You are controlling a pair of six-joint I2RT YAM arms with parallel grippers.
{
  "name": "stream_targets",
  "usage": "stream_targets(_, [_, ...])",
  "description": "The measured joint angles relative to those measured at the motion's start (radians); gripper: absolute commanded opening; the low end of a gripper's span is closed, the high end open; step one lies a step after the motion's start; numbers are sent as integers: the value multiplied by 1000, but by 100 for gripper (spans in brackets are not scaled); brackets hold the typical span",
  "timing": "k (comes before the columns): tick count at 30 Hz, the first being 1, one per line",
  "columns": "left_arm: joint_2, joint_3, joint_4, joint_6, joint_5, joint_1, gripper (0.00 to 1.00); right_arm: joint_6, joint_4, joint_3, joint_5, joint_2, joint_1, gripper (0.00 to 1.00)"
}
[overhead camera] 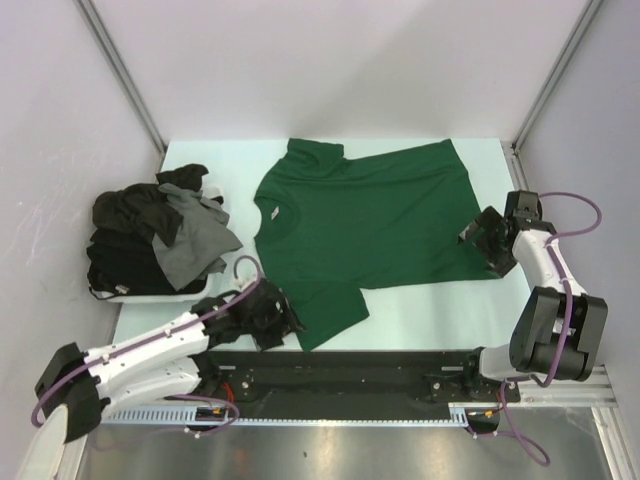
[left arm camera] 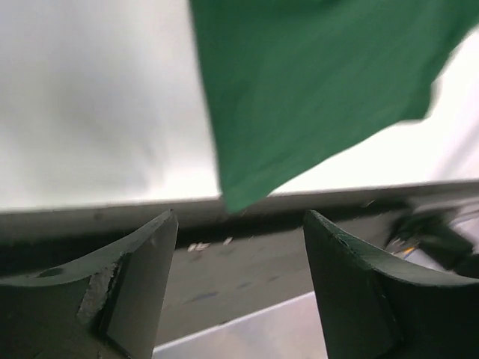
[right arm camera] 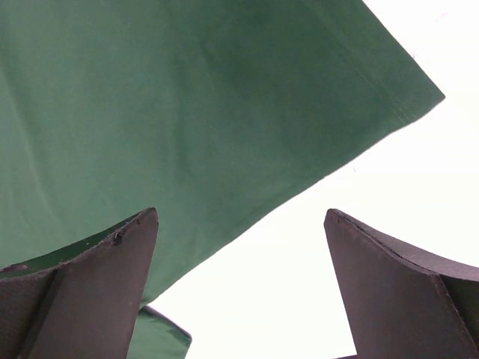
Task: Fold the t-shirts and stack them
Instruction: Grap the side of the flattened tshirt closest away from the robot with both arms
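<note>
The dark green cotton t-shirt [overhead camera: 370, 225] lies flat on the bench [overhead camera: 430, 310], collar left, hem right; left end effector [overhead camera: 280, 320] spread empty beside its near sleeve; right end effector [overhead camera: 480, 238] likewise at the hem.

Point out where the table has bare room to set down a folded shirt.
Bare table runs along the near edge, between the green t-shirt and the black rail. A smaller patch lies beyond the dark shirt pile. Crowded at near left, around the left gripper.

Pale worktop [overhead camera: 430, 300] carrying clothes
A green t-shirt [overhead camera: 370, 220] is spread flat centrally; a tray [overhead camera: 160, 297] is set at 9 o'clock.
</note>
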Motion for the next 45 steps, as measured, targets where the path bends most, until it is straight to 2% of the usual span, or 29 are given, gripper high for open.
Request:
stream_targets(7, [37, -37, 45, -185, 3, -189, 62, 8, -1, -24, -1, -2, -14, 100])
stream_targets(11, [56, -66, 93, -289, -21, -254, 60, 8, -1, -26, 0, -13, -16, 100])
stream_targets(14, [105, -66, 109, -344, -43, -275, 60, 6, -7, -26, 7, -27, -21, 100])
stream_targets(20, [159, -66, 141, -443, -123, -323, 53, -8, -34, -27, 15, -79, -53, 100])
stream_targets(26, [186, -66, 166, -500, -204, -337, 42, -29, -49, -27, 18, -98, -74, 100])
stream_targets(33, [209, -65, 156, -528, -247, -345, 38, -45, -56, -27, 17, -99, -90, 100])
stream_targets(37, [214, -65, 150, -535, -246, -347, 23, -46, -57, -27, 16, -99, -95, 100])
stream_targets(38, [217, -65, 146, -536, -246, -348, 11, -46, -57, -27, 15, -99, -97, 100])
stream_targets(40, [219, -65, 144, -544, -243, -350, 0, -46, -57, -27, 15, -99, -100, 100])
stream_targets(45, [218, -51, 129, -542, -251, -354, 0, -46, -56, -29, 14, -99, -122, 100])
